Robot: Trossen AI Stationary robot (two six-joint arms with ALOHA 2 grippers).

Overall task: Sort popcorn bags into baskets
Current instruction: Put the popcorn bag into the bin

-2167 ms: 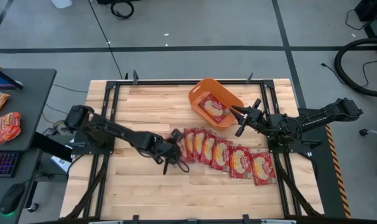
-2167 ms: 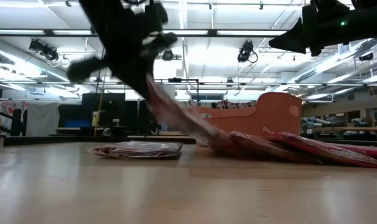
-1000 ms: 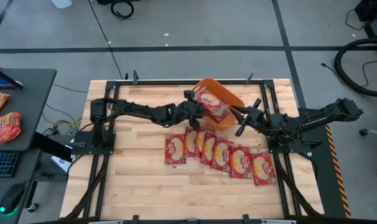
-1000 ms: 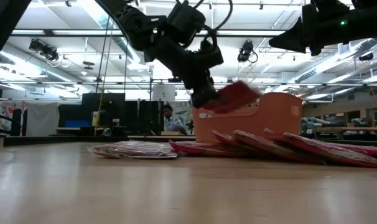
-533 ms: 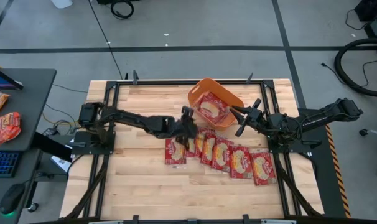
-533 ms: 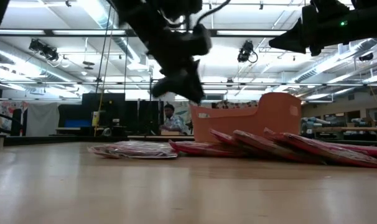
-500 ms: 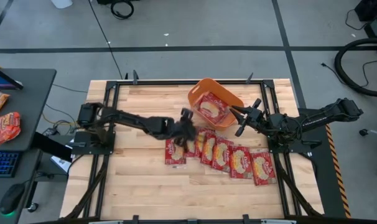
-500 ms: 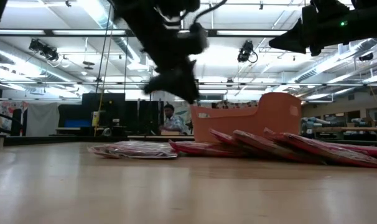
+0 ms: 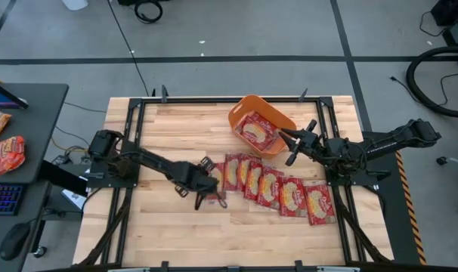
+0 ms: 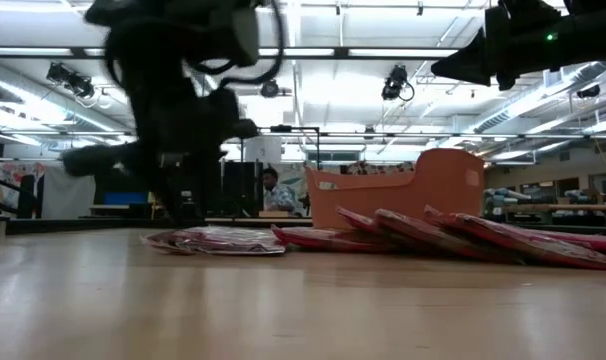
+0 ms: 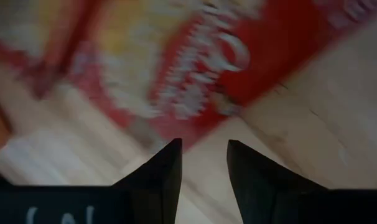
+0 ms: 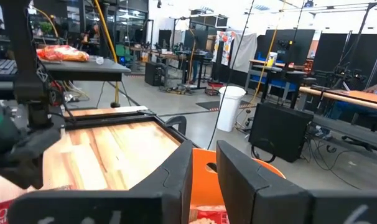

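A row of red popcorn bags (image 9: 278,189) lies overlapping across the middle of the table. The orange basket (image 9: 240,113) stands at the far side with popcorn bags (image 9: 258,130) flat inside it. My left gripper (image 9: 209,192) is low over the row's leftmost bag (image 10: 223,240) and hides most of it from above. In the left wrist view that gripper (image 11: 204,155) is open, with bare wood between its fingers and the bag (image 11: 201,68) just ahead. My right gripper (image 9: 293,143) hangs high by the basket's right rim, its fingers (image 12: 238,174) slightly open around nothing.
Black frame rails (image 9: 131,121) run along the table's left, right and far sides. A dark side desk (image 9: 25,128) left of the table carries more snack bags (image 9: 8,155). Bare wood (image 9: 236,234) lies toward the near edge. A person (image 10: 273,190) sits far behind.
My left gripper held a popcorn bag above the basket and let it go, and the bag now lies in the basket. The gripper has then swung back toward the table's left and near side and come down over the row's leftmost bag.
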